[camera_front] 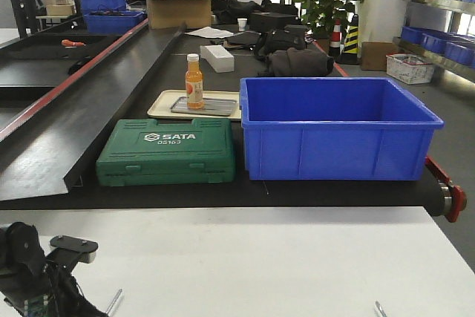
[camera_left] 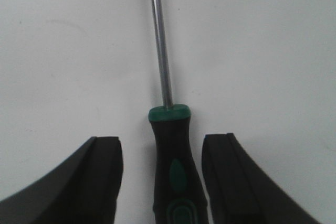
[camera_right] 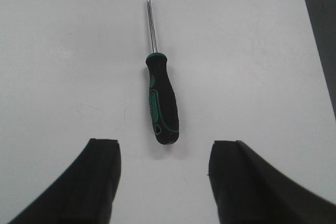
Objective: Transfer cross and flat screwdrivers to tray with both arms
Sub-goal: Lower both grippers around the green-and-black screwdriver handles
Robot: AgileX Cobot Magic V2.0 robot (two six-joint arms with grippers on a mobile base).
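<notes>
In the front view, the beige tray (camera_front: 158, 106) is sitting on the black belt (camera_front: 111, 87), well beyond the white table (camera_front: 260, 257), and is carrying an orange bottle (camera_front: 194, 81). Only the shaft ends of the left screwdriver (camera_front: 113, 301) and the right screwdriver (camera_front: 379, 308) are poking in at the bottom edge, both pointing away from the robot. In the left wrist view, the left gripper (camera_left: 163, 153) is standing open with the green-and-black handle lying between its fingers, seemingly touching neither. The long axis is running straight ahead along the gap, so a plain closing looks enough. In the right wrist view, the right gripper (camera_right: 164, 149) is gaping open and holding nothing. Its screwdriver is lying on the table just ahead of the fingertips, butt nearest and shaft pointing away, centred on the gap. This arm would likely need to advance first. I cannot tell which tip is cross or flat.
</notes>
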